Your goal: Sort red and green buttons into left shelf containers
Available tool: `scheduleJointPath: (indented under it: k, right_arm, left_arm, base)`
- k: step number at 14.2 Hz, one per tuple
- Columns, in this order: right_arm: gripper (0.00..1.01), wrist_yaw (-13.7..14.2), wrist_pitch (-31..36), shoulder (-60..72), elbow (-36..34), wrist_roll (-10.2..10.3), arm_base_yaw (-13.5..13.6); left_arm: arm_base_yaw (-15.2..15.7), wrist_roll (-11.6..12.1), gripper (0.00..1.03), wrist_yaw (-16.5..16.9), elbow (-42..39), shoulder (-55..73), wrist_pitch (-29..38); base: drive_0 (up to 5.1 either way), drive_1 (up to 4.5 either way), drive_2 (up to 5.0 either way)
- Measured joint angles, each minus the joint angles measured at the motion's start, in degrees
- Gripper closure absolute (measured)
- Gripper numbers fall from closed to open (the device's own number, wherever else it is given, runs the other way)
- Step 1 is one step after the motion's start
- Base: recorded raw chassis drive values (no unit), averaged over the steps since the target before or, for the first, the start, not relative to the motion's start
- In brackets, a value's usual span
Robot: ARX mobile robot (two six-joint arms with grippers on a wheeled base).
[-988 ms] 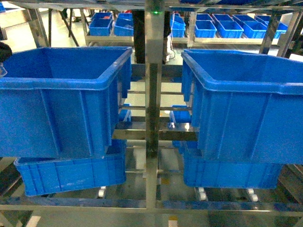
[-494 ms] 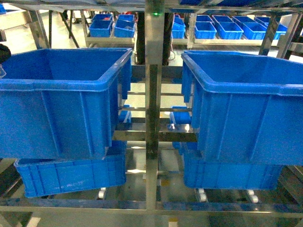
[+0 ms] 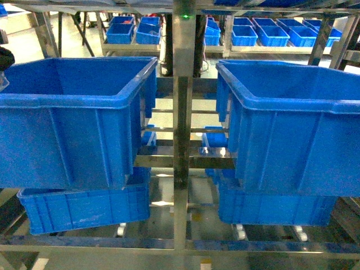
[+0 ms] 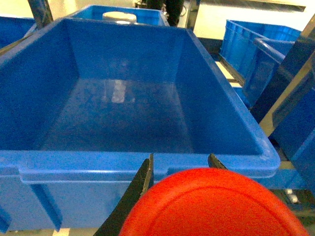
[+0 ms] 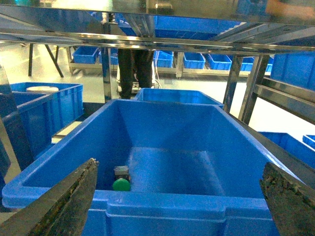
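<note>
A red button (image 4: 216,206) fills the bottom of the left wrist view, its round cap held between the two dark fingers (image 4: 142,182) of my left gripper (image 4: 180,157), which is shut on it. It hangs just before the near rim of a big blue crate (image 4: 147,164) whose inside shows nothing. In the right wrist view my right gripper (image 5: 180,164) is open wide in front of another blue crate (image 5: 197,201). A green button (image 5: 121,184) lies in that crate's near left corner. The head view shows the left crate (image 3: 73,112) and right crate (image 3: 292,129), and neither gripper clearly.
A steel shelf post (image 3: 181,140) stands between the two crates. Lower blue crates (image 3: 84,208) sit beneath them. More small blue bins (image 3: 264,34) line racks behind. A steel shelf beam (image 5: 147,42) runs overhead in the right wrist view.
The dark figure behind the middle post has shifted a little. Crates and shelf stay put.
</note>
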Motion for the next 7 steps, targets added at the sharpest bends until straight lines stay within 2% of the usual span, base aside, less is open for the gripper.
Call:
scheduleJointPath:
  k: [3,5,7]
  right_arm:
    - [0.03,0.0,0.0,-0.1,0.0,0.0,0.0]
    - [0.03,0.0,0.0,-0.1,0.0,0.0,0.0]
    - [0.03,0.0,0.0,-0.1,0.0,0.0,0.0]
  left_arm:
    - [0.7,-0.2,0.77,-1.3,5.8,8.2,2.9]
    - [-2.2,0.8,0.77,-3.7,13.9,15.9,6.8]
    - [-4.2,2.3,0.77,-3.5,25.4,27.0,5.3]
  base:
    - [0.0,0.0,0.0]
    - [0.0,0.0,0.0]
    - [0.0,0.0,0.0]
